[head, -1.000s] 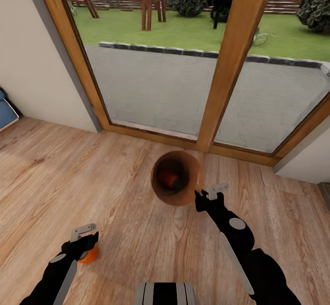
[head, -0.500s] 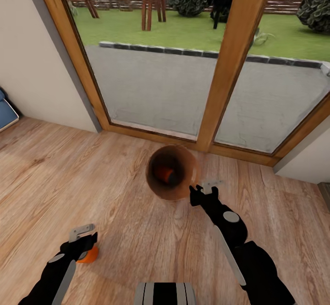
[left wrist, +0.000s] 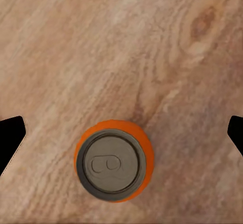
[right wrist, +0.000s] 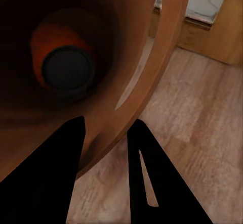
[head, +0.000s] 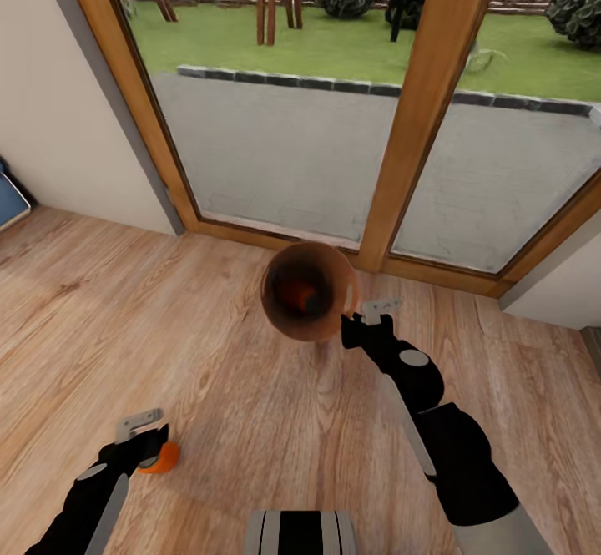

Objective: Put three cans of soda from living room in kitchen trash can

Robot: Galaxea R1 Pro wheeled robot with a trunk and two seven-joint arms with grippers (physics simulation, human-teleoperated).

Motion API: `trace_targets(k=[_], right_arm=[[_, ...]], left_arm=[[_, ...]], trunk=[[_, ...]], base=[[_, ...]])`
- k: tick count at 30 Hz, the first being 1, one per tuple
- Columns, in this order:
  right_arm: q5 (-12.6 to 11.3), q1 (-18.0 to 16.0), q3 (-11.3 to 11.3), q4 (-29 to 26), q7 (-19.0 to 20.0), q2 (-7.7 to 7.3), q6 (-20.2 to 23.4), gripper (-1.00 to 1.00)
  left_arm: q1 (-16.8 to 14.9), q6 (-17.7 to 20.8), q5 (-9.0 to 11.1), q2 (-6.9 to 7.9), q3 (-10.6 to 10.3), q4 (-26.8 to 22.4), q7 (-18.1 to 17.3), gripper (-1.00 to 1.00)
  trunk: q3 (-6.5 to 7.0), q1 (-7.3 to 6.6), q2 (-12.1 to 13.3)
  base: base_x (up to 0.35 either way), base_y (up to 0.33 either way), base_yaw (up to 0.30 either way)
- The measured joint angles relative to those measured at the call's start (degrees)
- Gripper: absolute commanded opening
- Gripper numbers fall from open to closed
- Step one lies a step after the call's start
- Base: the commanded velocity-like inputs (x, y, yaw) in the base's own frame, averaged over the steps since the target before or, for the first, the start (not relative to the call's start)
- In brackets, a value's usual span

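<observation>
right gripper [head: 361, 320] clamps tapered brown trash can [head: 307, 290] rim, orange can [right wrist: 63, 62] inside | left gripper [head: 143, 436] spread wide over orange soda can [left wrist: 112, 160] | wood-plank floor [head: 250, 405] by glass doors [head: 334, 121]

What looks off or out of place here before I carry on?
The trash can is off the floor and tipped, its mouth facing the head camera, with the right tool pinching its rim. An orange can lies inside. A second orange can stands upright on the wood floor between the left tool's open fingers.

Right tool [head: 361, 319] clamped and raised forward; left tool [head: 143, 441] spread wide, low.
</observation>
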Motion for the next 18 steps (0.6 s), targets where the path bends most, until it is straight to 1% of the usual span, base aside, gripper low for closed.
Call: trace_targets(k=[3,7,12,15,18], right_arm=[[0.16,-0.16,0.01,0.60,-0.02,0.02,0.24,-1.00],[0.05,-0.24,0.03,-0.04,0.01,0.03,0.37,-1.00],[0.00,-0.25,0.03,-0.48,-0.01,-0.01,0.42,-1.00],[0.11,-0.26,0.01,-0.36,-0.02,-0.04,0.41,-1.00],[0.02,-0.26,0.00,-0.39,-0.01,-0.07,0.40,-1.00]], left_arm=[[-0.02,0.00,0.04,0.16,0.38,0.00,0.07,1.00],[-0.02,-0.05,0.05,0.27,1.76,0.03,0.29,1.00],[0.01,-0.09,0.00,0.29,2.36,0.08,0.41,1.00],[0.01,-0.12,-0.01,0.29,2.47,0.21,0.40,1.00],[-0.03,-0.28,0.02,0.25,2.50,1.58,0.42,1.00]], trunk=[[0.00,0.00,0.00],[0.00,0.00,0.00],[0.00,0.00,0.00],[-0.66,0.08,-0.04],[-1.32,0.16,-0.08]], base=[[0.000,0.000,0.000],[0.000,0.000,0.000],[0.000,0.000,0.000],[0.000,0.000,0.000],[0.000,0.000,0.000]])
